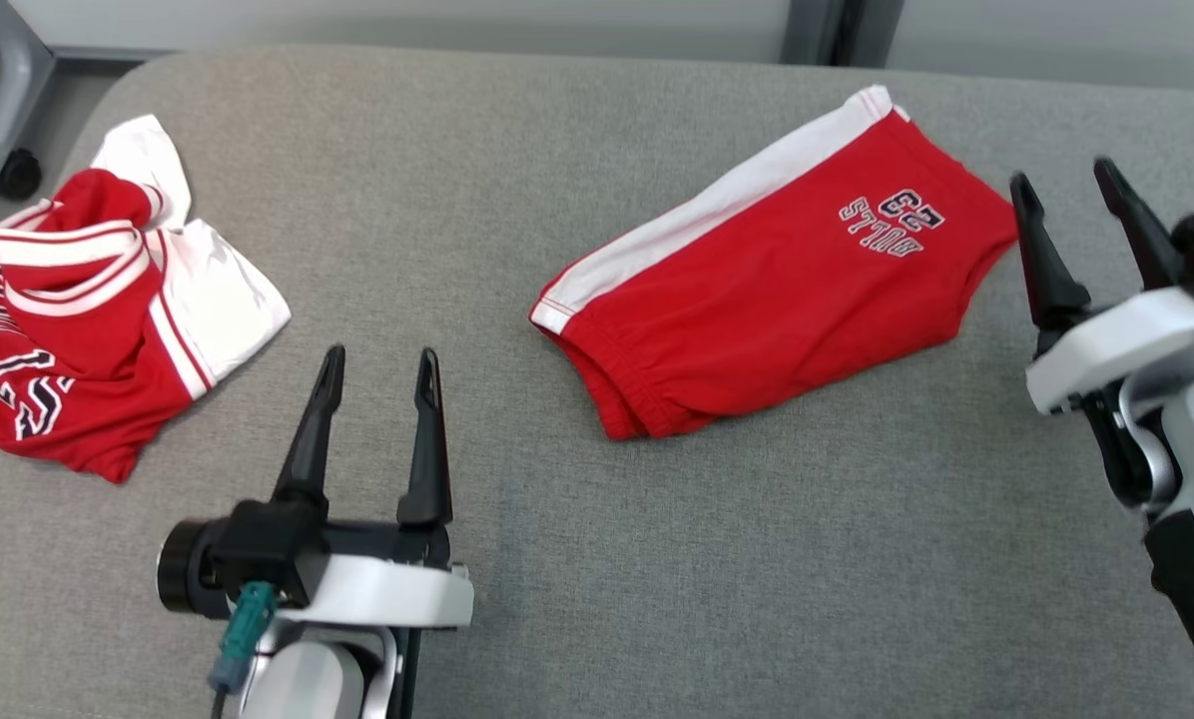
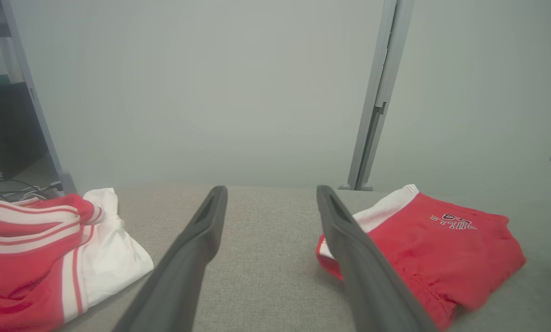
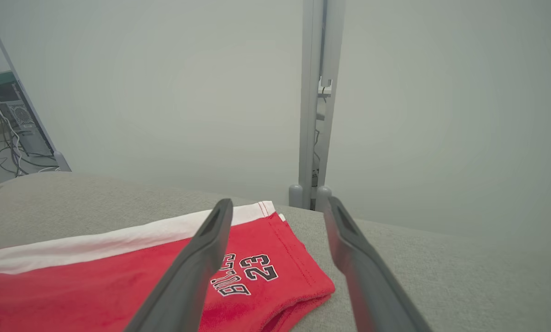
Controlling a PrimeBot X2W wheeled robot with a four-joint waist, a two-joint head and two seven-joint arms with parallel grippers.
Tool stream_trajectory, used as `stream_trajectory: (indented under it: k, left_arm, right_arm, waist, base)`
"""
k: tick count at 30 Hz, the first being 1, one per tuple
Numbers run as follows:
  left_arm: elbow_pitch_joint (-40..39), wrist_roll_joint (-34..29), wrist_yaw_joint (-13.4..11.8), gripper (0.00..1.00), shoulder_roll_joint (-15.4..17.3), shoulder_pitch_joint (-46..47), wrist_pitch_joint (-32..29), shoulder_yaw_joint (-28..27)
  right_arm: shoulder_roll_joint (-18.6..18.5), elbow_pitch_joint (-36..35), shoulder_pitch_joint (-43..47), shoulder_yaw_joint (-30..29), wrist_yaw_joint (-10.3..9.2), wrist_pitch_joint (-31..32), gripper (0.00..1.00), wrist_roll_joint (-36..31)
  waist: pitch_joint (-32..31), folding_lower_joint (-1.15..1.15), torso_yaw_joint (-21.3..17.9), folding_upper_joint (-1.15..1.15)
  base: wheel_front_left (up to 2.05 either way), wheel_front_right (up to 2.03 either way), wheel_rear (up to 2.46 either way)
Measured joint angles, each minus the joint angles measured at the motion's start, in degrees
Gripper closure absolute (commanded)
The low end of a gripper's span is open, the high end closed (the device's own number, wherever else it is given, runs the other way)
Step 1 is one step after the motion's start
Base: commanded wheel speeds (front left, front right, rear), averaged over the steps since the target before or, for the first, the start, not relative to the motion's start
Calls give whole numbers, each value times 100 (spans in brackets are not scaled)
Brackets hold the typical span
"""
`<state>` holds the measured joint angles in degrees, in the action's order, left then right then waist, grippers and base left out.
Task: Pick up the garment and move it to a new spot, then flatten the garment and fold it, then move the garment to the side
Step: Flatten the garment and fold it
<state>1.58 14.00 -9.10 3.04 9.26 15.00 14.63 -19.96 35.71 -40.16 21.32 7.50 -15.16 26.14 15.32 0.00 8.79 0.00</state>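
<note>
Covering most of the head view, a grey fabric-topped surface carried both pieces of clothing. Pale wall panels stood behind its far edge, joined by a grey post.

A pair of red shorts lay flat to the right of centre, folded and set on a diagonal. Its white side stripe ran along the far edge and its gathered waistband pointed toward the robot.

A red and white jersey sat crumpled at the left edge of the surface, well apart from the shorts. Its striped trim was bunched on top and a white panel was spread out beside it.

The left gripper was over bare fabric between the two garments, on the side nearer the robot. Its two dark fingers were spread apart with nothing between them.

The right gripper stood just beside the right end of the shorts. Its fingers were likewise parted and empty (whether a fingertip touched the cloth could not be told).

Printed lettering reading "BULLS 23" sat near the far right corner of the shorts, upside down in the head view.

Off the surface at the upper left, a black caster wheel rested on the floor under a grey leg.
</note>
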Motion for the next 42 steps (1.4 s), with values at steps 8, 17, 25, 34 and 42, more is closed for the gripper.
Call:
stream_trajectory:
  k: [8,17,25,34,42]
  left_arm:
    - [-177,-497,-8,0,-15,-406,0,138]
    - [-177,-517,-56,0,-18,-441,-1,591]
    - [-177,-410,-112,0,-19,-319,-1,921]
    - [-164,-369,-190,0,-20,-188,-1,1055]
    - [-149,-396,-213,0,-21,-192,-1,970]
  right_arm:
    - [30,637,362,-411,0,0,0,1138]
    - [-422,1550,-57,-311,-1,352,0,2347]
    - [-764,2423,-689,-136,-1,888,0,2566]
    - [-779,3033,-1163,125,-11,1338,60,2521]
    - [-586,2853,-1082,345,2,1468,100,2727]
  waist:
    - [-227,0,281,0]
    - [17,0,792,0]
    - [394,0,1209,0]
    - [622,0,1479,0]
    - [504,0,1285,0]
  base:
    - [0,0,0]
    - [0,0,0]
    - [0,0,0]
    - [0,0,0]
    - [0,0,0]
